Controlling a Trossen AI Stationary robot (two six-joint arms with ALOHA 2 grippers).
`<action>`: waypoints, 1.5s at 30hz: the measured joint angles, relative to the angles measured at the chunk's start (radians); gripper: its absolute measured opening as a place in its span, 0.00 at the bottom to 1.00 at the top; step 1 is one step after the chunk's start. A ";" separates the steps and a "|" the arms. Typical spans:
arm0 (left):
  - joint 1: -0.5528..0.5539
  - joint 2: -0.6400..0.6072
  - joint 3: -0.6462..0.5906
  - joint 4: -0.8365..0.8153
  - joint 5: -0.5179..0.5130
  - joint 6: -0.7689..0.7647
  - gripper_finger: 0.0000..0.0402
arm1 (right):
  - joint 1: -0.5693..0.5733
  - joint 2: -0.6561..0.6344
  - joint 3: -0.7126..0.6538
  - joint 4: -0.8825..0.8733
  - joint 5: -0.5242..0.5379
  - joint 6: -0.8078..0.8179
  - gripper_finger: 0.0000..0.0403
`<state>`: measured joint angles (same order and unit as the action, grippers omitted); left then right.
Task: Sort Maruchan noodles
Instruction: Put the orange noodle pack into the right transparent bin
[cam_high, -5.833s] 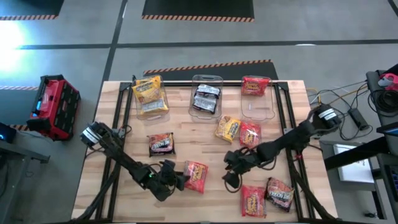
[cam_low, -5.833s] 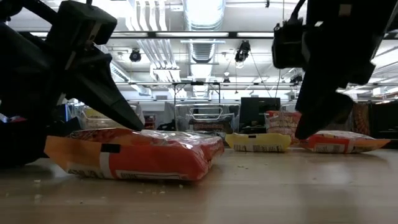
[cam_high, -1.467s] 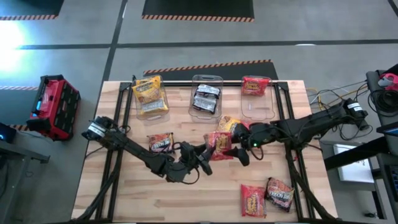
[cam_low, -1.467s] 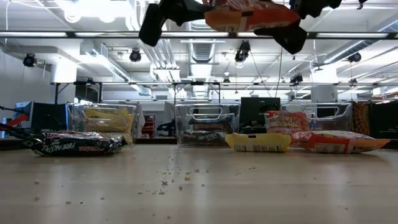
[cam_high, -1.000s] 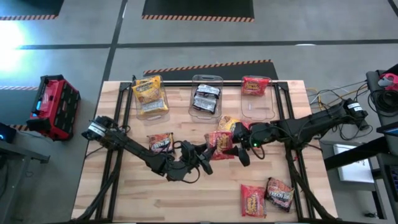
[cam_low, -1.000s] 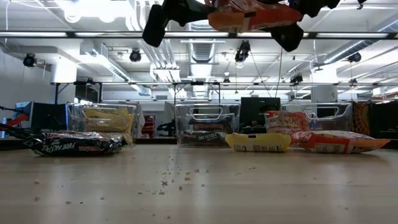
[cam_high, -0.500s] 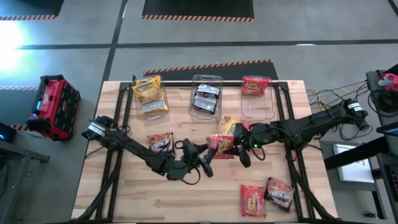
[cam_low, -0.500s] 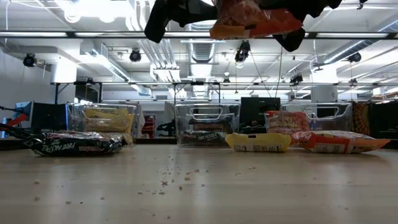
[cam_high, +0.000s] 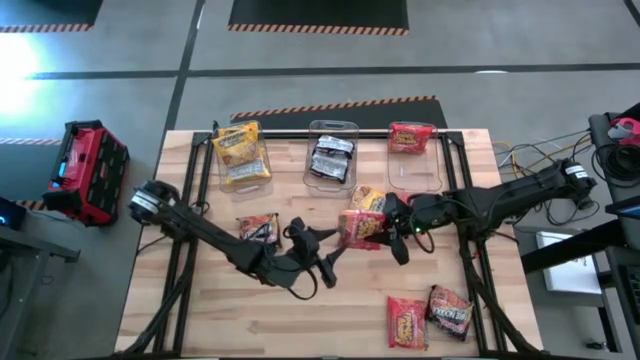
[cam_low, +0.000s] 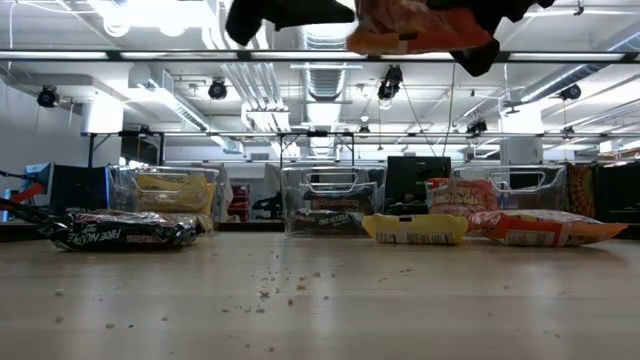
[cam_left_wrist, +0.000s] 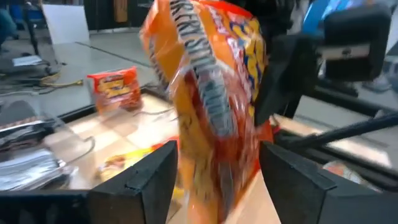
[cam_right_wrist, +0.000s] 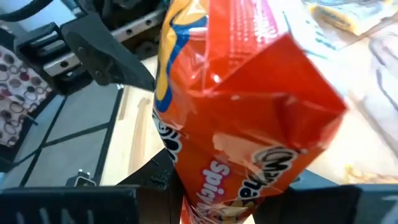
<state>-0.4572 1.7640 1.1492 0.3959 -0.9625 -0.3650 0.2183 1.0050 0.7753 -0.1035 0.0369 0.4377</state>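
Note:
A red Maruchan noodle packet (cam_high: 360, 228) hangs in the air over the middle of the table, and my right gripper (cam_high: 386, 233) is shut on it. My left gripper (cam_high: 315, 251) stands open just left of the packet. In the left wrist view its fingers flank the packet (cam_left_wrist: 211, 106) with gaps on both sides. Other packets lie flat on the table: a dark one (cam_high: 258, 230), a yellow one (cam_high: 368, 200), and a red (cam_high: 407, 322) and a dark one (cam_high: 450, 312) at the near right. My right gripper pinches the red packet's right end (cam_right_wrist: 214, 193) between its two fingers. It comes in about level from the table's right side. The packet (cam_low: 410, 25) is lifted clear of the table and sticks out from the fingers toward the left arm.
Three clear bins stand along the far edge: the left (cam_high: 243, 170) holds a yellow packet, the middle (cam_high: 331, 160) a dark one, the right (cam_high: 413, 160) a red one. Crumbs lie on the wood (cam_low: 290, 280). A red toolbox (cam_high: 85, 170) sits off the table's left.
My left gripper has let go of the red packet and drawn back a little toward the table's left and near side. My right gripper has risen, moved toward the far side and closed on the packet.

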 joint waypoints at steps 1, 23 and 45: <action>0.000 -0.012 0.000 -0.038 -0.004 -0.014 0.52 | 0.000 -0.008 0.000 -0.012 0.001 0.000 0.30; 0.001 -0.051 0.000 -0.183 -0.022 -0.044 0.53 | -0.401 -0.113 0.142 -0.832 0.438 -0.207 0.30; 0.001 -0.049 0.000 -0.286 -0.024 -0.041 0.53 | -0.928 0.284 0.381 -1.093 0.331 -0.875 0.30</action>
<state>-0.4559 1.7145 1.1492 0.1098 -0.9869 -0.4057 -0.7094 1.2888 1.1562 -1.1964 0.3679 -0.4372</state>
